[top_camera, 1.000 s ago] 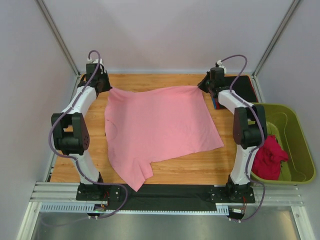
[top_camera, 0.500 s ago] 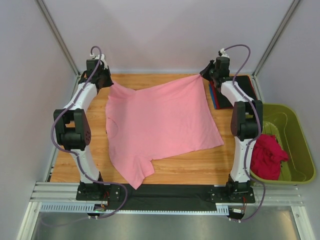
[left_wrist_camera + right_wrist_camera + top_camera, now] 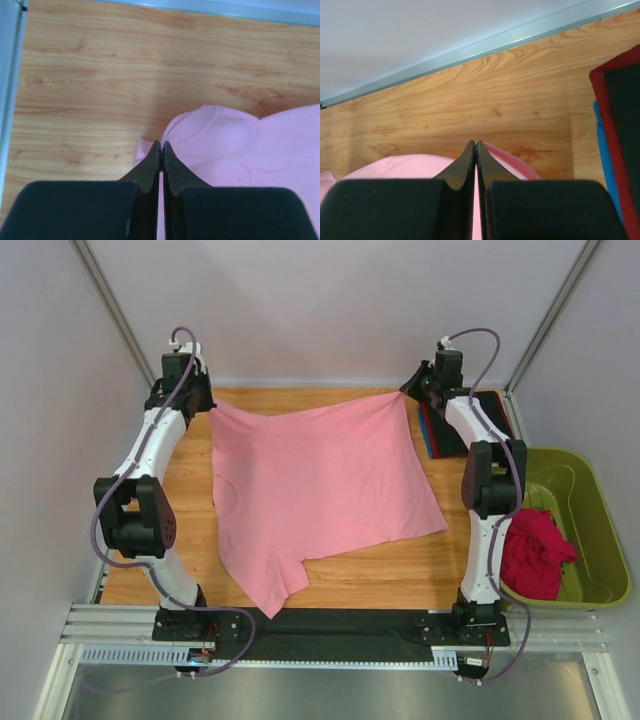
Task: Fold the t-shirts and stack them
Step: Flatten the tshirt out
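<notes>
We find no legible text, label, brand, number or sign in any of the three views.

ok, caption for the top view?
Left pincer and right pincer hold the pink t-shirt by its far corners over the table.
</notes>
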Tool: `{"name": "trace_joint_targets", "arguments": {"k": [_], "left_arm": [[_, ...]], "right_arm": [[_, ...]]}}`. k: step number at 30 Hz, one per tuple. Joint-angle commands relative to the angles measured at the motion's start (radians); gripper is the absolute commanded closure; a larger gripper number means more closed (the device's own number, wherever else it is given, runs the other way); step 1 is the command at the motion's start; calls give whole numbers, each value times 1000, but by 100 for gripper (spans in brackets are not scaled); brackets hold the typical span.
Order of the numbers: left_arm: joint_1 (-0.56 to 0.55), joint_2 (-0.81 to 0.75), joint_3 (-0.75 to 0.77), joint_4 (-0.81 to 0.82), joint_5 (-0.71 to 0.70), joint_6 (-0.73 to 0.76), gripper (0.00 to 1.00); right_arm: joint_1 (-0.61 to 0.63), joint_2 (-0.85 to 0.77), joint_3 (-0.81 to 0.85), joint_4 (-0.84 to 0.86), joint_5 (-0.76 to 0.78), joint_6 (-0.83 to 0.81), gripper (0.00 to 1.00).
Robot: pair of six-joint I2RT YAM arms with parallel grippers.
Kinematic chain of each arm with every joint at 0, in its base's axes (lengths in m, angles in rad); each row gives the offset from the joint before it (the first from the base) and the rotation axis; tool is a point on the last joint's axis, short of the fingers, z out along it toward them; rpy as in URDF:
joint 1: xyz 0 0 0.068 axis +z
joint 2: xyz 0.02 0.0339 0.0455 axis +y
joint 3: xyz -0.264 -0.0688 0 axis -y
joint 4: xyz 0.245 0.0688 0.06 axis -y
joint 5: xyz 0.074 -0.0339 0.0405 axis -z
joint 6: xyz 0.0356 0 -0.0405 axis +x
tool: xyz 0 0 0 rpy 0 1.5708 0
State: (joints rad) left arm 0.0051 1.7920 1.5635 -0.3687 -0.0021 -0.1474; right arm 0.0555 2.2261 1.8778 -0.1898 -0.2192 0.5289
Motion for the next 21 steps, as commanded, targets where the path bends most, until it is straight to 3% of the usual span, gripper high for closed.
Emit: {"name": "trace_joint_targets", "arguments": {"k": [1,5,10,15,21], "left_arm": [[-2,-89,87,-27,-79,40,100],[-2,-206,92,-56,-159,-1,100],[-28,-443,127,-118,-245,-70,100],[-28,-675,173,-163,-337,-141,100],[-28,-897,178,-231,-430,-185,100]], "right_arm": [[-5,-95,64,-49,-16,-3,100],[-3,-227,32,-112,18,-3,100],[-6,-454,101,-324,83,-6,100],[-2,-663,118,-453,52,91,100],[0,-930,145,-581,21,95,100]]}}
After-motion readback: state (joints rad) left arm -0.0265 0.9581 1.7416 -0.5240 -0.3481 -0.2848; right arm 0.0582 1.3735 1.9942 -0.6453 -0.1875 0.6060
